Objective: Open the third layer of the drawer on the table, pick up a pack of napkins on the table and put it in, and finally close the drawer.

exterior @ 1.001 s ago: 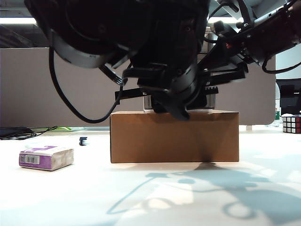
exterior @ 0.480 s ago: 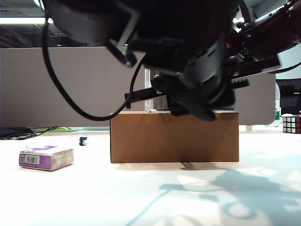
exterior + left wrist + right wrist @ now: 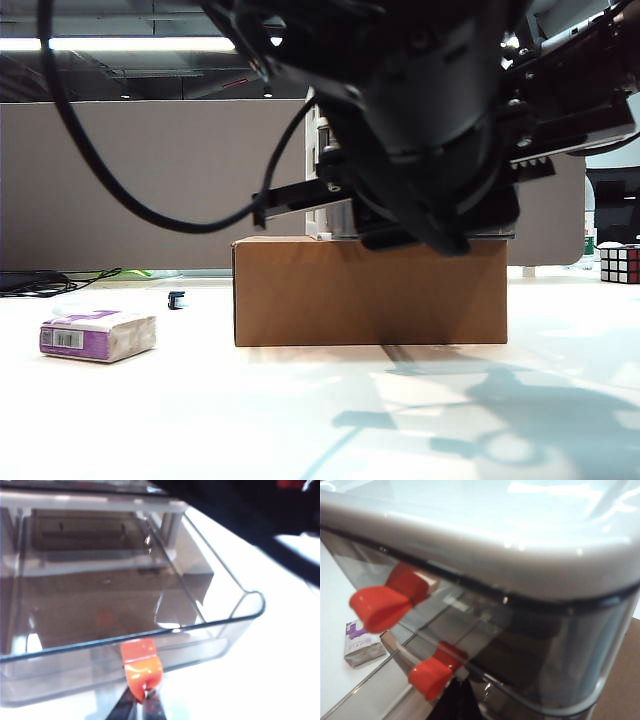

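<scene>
The white table (image 3: 150,420) is sitting before a grey partition, with a brown box (image 3: 370,290) at its middle. The left gripper (image 3: 145,700) is pinching the red handle (image 3: 141,667) of the third layer (image 3: 100,605), pulled out from the drawer (image 3: 485,545). The right gripper is hovering in front of the drawer, below its top; its jaws are closed. The napkins (image 3: 97,335) are lying well left of both arms.

third layer (image 3: 125,605) stands pulled well out of the drawer (image 3: 90,502) frame, its smoky tray bare inside; left gripper (image 3: 144,700) is closed on the red-orange handle (image 3: 142,667) at the front edge; white table (image 3: 280,645) lies alongside
</scene>
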{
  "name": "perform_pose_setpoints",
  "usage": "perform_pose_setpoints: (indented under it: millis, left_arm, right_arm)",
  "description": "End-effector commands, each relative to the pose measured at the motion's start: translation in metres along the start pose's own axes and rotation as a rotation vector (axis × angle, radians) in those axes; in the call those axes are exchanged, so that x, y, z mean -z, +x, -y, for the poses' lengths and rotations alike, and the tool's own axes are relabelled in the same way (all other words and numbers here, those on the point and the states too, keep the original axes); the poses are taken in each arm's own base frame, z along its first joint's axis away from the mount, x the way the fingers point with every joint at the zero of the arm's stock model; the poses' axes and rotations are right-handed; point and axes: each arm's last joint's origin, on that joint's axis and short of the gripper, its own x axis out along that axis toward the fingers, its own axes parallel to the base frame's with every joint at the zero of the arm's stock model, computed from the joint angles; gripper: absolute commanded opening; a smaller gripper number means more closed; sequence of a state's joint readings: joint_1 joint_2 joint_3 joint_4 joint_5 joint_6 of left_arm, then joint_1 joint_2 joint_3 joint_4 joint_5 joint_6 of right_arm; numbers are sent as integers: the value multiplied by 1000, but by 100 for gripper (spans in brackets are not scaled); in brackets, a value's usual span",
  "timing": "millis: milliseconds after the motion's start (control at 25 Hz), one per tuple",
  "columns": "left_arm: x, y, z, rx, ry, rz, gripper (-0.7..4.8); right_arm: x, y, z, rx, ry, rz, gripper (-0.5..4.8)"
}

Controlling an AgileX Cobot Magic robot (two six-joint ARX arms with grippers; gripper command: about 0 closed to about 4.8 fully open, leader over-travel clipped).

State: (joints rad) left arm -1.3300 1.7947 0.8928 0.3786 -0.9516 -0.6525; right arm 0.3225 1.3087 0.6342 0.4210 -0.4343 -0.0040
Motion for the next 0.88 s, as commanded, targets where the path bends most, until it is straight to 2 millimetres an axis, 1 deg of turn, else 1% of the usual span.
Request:
perform_pose_setpoints:
  millis: [40,240,280,320,400,480,681,881]
  left_arm:
    - [8,-6,-5,-23,40,-62,-6]
    - [9,-13,-4,-55,43,-42,-5]
    - [7,-15,-4,-59,39,-30,3]
    - [6,-16,-3,-55,36,-28,36]
    - [3,-20,-2,-46,32,-19,135]
    - [-2,-22,-1,-41,35,-4,190]
    - [-12,-32,-1,-23,66,-3,194]
    - [-23,-57,-7,-21,149,-30,193]
  right_arm:
    - [-6,0,0,8,-12,34,-6]
    - [-6,0,0,4,-12,34,-6]
    - [-6,0,0,2,-12,34,-6]
    - [-6,0,0,0,-12,34,-6]
    - [-7,0,0,0,-12,35,-6]
    - [-7,0,-1,-12,-14,38,-6]
    - [-12,0,0,-15,-18,48,-6]
    - [-17,-3,-3,-61,-27,63,-6]
